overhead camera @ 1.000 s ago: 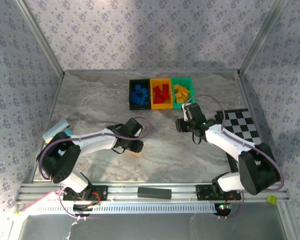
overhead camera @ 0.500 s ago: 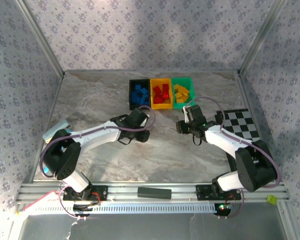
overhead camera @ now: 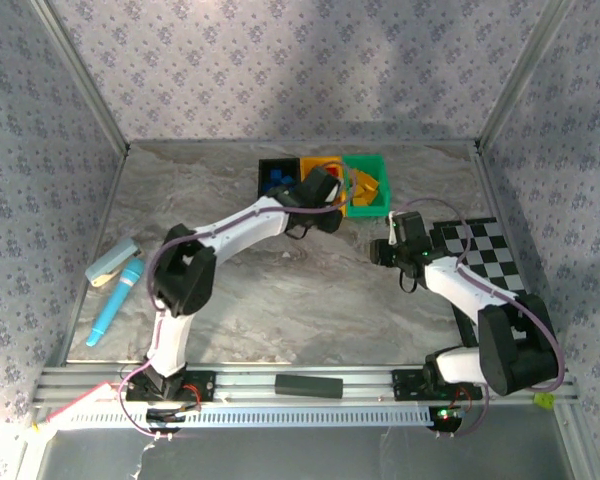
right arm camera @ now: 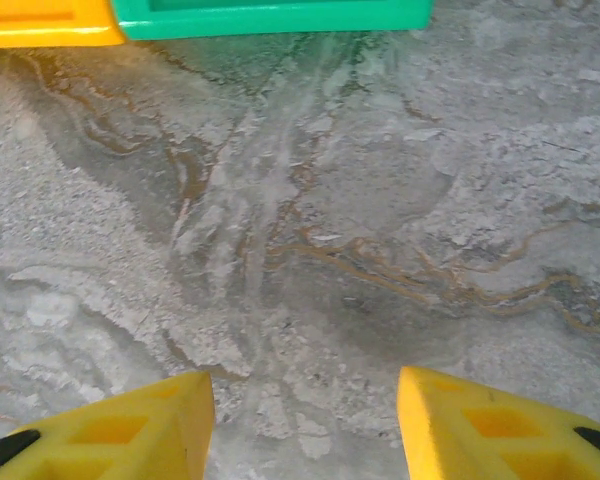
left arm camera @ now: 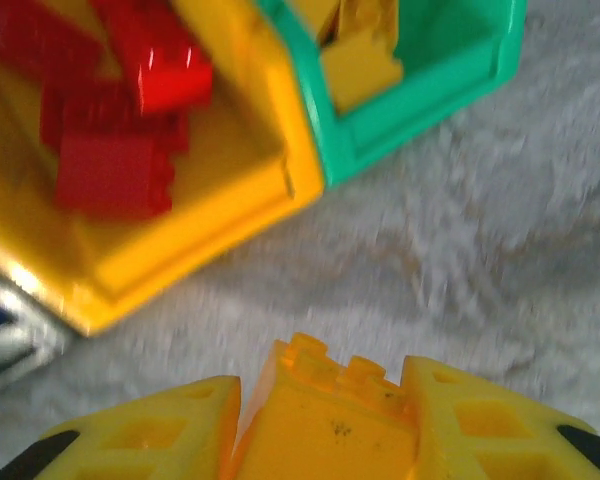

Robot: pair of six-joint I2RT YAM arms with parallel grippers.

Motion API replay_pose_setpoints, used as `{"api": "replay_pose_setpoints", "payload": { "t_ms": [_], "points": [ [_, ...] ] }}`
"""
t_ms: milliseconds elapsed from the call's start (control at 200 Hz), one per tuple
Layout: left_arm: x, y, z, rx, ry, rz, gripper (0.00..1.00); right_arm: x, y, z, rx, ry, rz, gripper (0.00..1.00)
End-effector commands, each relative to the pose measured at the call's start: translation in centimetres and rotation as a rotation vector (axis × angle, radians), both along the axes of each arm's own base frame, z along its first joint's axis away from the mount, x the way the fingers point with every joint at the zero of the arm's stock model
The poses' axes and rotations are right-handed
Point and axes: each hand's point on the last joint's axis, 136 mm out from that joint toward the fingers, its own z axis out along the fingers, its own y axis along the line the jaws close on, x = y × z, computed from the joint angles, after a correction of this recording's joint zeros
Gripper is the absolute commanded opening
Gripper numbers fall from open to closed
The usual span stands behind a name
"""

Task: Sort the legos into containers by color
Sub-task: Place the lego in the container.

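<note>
With the bins [overhead camera: 368, 210] mostly filled, the left gripper [left arm camera: 320, 382] clamps what seems the last yellow lego [left arm camera: 325, 430] beside the green bin [left arm camera: 430, 100]; right gripper [right arm camera: 305, 400] gapes empty.

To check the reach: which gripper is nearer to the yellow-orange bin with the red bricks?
Left. The left gripper, shut on a yellow brick, hangs at the front edge of the yellow-orange bin; the right gripper stands farther away, in front of the green bin.

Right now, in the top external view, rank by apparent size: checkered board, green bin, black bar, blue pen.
1. checkered board, though partly covered
2. green bin
3. black bar
4. blue pen, longer than the bar but thinner
</note>
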Motion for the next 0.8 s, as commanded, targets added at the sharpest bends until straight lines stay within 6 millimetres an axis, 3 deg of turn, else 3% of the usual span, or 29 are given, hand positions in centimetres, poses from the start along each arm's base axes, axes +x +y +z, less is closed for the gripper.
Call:
{"api": "replay_pose_setpoints", "payload": {
  "t_ms": [0,150,250,290,395,480,630,690,795],
  "points": [
    [2.5,-2.1,0.9,0.027,-0.050,-0.030,0.38,-0.1,0.0,0.3,0.060,-0.013,-0.019,0.53],
    [5.4,-6.1,2.2,-0.045,-0.095,-0.066,0.38,-0.1,-0.1,0.5,0.076,-0.019,-0.025,0.53],
    [7.0,-8.2,2.1,-0.090,-0.116,-0.074,0.41,-0.1,0.0,0.5,0.087,-0.021,-0.025,0.53],
    [7.7,-8.9,2.1,-0.107,-0.131,-0.070,0.45,-0.1,0.0,0.5,0.087,-0.023,-0.023,0.53],
    [9.5,-10.0,1.6,-0.157,-0.167,-0.041,0.66,-0.1,0.1,0.4,0.092,-0.023,-0.023,0.53],
    [10.0,-9.8,1.6,-0.193,-0.145,-0.017,0.67,-0.1,0.0,0.5,0.088,-0.026,-0.025,0.53],
    [9.0,-8.8,3.0,-0.180,-0.134,-0.013,0.68,-0.1,-0.5,0.8,0.077,-0.039,-0.041,0.53],
    [8.5,-7.9,4.9,-0.181,-0.163,-0.009,0.68,-0.2,-0.9,0.8,0.070,-0.038,-0.052,0.53],
    [7.0,-5.3,6.3,-0.178,-0.203,0.013,0.68,-0.3,-2.6,1.1,0.076,-0.038,-0.105,0.53]
  ]
}}
